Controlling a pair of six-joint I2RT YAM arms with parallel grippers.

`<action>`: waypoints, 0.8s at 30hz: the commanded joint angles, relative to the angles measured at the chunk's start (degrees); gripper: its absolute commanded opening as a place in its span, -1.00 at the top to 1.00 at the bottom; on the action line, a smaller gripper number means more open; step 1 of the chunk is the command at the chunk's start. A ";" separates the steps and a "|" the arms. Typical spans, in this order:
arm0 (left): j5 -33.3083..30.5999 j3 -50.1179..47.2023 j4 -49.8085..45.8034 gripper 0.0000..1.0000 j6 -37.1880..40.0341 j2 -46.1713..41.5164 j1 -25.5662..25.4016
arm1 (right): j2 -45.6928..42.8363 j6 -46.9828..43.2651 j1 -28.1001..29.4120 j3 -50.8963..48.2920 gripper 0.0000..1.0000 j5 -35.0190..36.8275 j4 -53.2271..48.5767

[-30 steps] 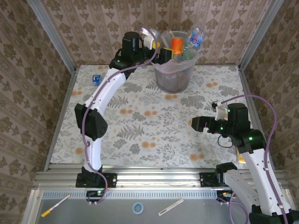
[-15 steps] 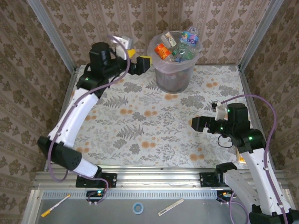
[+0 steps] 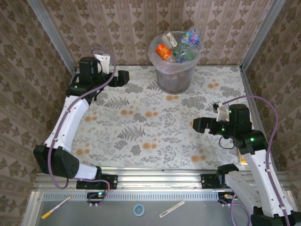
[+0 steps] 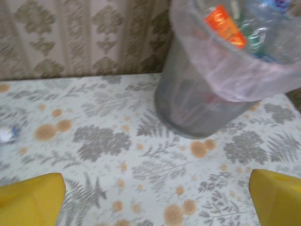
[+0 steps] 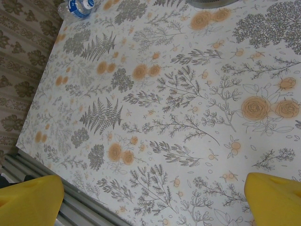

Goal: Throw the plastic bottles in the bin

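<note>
Stray blue-label bottle (image 5: 77, 7) on worktop (image 3: 155, 127), well left of bin (image 3: 174, 80). Probably empty: light, crushable, slick; pinch across middle. Spread wide, holding nothing: left fingers (image 4: 28, 200), right fingers (image 5: 28, 197).

A pale cloth (image 3: 155, 127) printed with grey ferns and orange roses spreads flat beneath the left pincer (image 3: 127, 77) and the right pincer (image 3: 194, 125). Brown patterned wallpaper (image 3: 131, 19) covers the walls, closest just behind the left pincer. A slanted metal left post (image 3: 51, 35) rises just beyond the left pincer on its outer side. A matching right post (image 3: 262, 33) stands well beyond the right pincer. A ribbed metal rail (image 3: 160, 179) runs along the cloth's near edge, nearer the right pincer. Past it is a grey shelf (image 3: 202, 216), well apart from both pincers. On it lie a white pen (image 3: 55, 207) with an orange tip, a small blue tape ring (image 3: 138, 210) and a flat white strip (image 3: 172, 209).
</note>
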 commanded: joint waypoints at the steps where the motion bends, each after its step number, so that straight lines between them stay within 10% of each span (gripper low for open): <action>1: -3.35 -0.75 -3.74 -1.00 0.34 -0.11 2.72 | -0.70 -0.26 -0.19 -0.40 -1.00 0.03 -0.66; 24: -3.77 3.47 -0.82 -1.00 -30.04 21.75 16.37 | -0.69 -0.20 -0.19 -0.84 -1.00 0.08 -0.39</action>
